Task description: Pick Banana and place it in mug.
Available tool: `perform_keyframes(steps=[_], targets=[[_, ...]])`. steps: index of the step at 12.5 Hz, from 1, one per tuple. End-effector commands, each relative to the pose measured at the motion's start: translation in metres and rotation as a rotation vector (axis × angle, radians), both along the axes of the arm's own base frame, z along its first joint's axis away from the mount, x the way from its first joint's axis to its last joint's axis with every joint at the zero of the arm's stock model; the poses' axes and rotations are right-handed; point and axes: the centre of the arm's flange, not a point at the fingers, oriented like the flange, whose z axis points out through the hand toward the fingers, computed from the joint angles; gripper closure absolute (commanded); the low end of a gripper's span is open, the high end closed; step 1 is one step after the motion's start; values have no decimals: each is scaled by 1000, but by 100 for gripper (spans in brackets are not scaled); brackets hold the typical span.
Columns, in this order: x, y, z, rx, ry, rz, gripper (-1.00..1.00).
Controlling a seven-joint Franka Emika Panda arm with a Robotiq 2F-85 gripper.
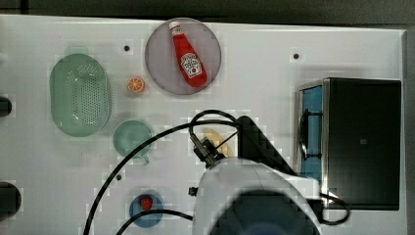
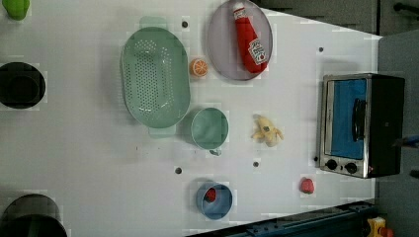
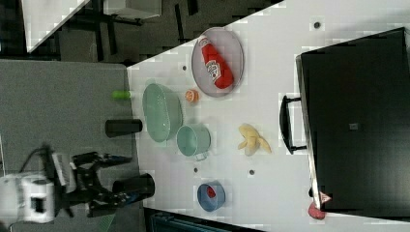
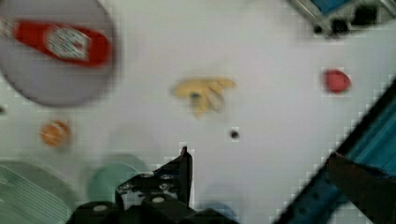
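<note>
One soft, curved yellow banana (image 2: 267,131) lay beside the round, empty mint-green mug (image 2: 209,128); the gripper's (image 4: 261,158) fingers stood wide apart.

table: smooth matt white top (image 2: 99,163) | pale mint-green plastic mug (image 2: 209,128): satin | pale yellow peeled toy banana (image 2: 267,131): matt | oven (image 2: 363,123): shiny metal frame, black casing

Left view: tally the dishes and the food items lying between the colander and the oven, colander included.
Dishes: 4 (colander, mug, blue bowl, plate)
Food items: 5 (ketchup bottle, orange slice, banana, red piece in the bowl, red piece by the oven)
Total: 9
</note>
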Motion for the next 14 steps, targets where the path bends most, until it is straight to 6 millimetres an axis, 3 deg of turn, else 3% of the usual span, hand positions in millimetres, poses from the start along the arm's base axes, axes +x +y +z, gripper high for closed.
perform_keyframes(steps=[1,8,14], targets=[[25,-6,-93,2,121,105,-100],[48,-6,-254,26,116,627,-100],[52,-8,-369,48,147,818,-100]])
